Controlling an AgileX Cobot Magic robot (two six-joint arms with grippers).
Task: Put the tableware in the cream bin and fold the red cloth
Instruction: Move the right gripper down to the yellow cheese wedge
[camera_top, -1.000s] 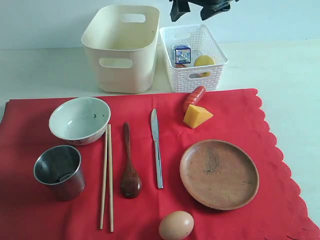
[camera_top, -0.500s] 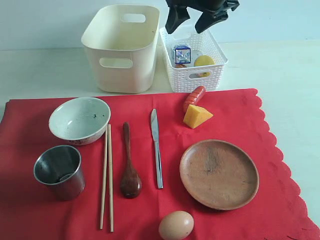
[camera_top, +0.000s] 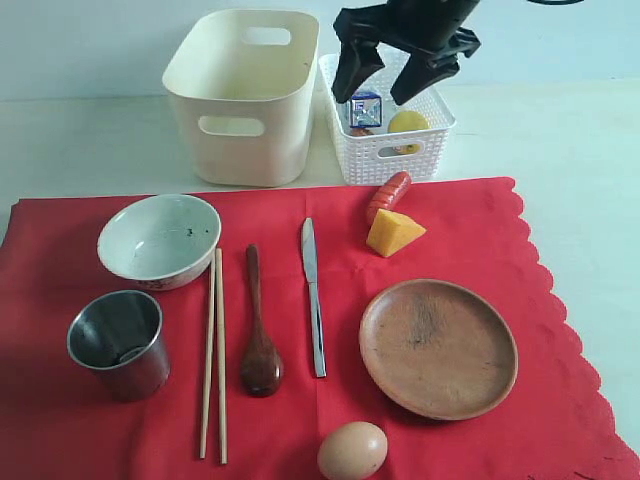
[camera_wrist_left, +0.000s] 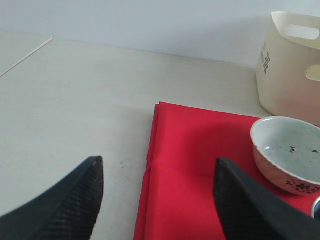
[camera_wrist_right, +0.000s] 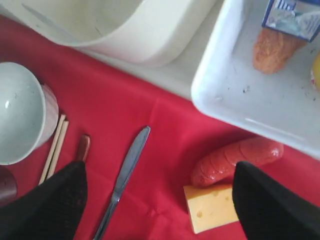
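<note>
The red cloth (camera_top: 520, 270) lies flat on the table. On it sit the tableware: bowl (camera_top: 160, 240), steel cup (camera_top: 118, 342), chopsticks (camera_top: 214, 350), dark spoon (camera_top: 259, 340), knife (camera_top: 313, 295) and brown plate (camera_top: 438, 347). The cream bin (camera_top: 245, 95) stands behind the cloth. My right gripper (camera_top: 385, 80) hangs open above the white basket, with the knife (camera_wrist_right: 125, 175) and bare cloth below it. My left gripper (camera_wrist_left: 157, 165) is open and empty over the cloth's edge (camera_wrist_left: 200, 165), near the bowl (camera_wrist_left: 287, 152); the exterior view does not show it.
A white lattice basket (camera_top: 385, 110) beside the bin holds a milk carton (camera_top: 364, 106) and a lemon (camera_top: 408, 122). A sausage (camera_top: 388, 195) and a cheese wedge (camera_top: 393, 232) lie on the cloth's far part. An egg (camera_top: 352, 450) sits at the front edge.
My right gripper has come down into the exterior view, from the top edge to just over the white basket. Nothing on the cloth has moved.
</note>
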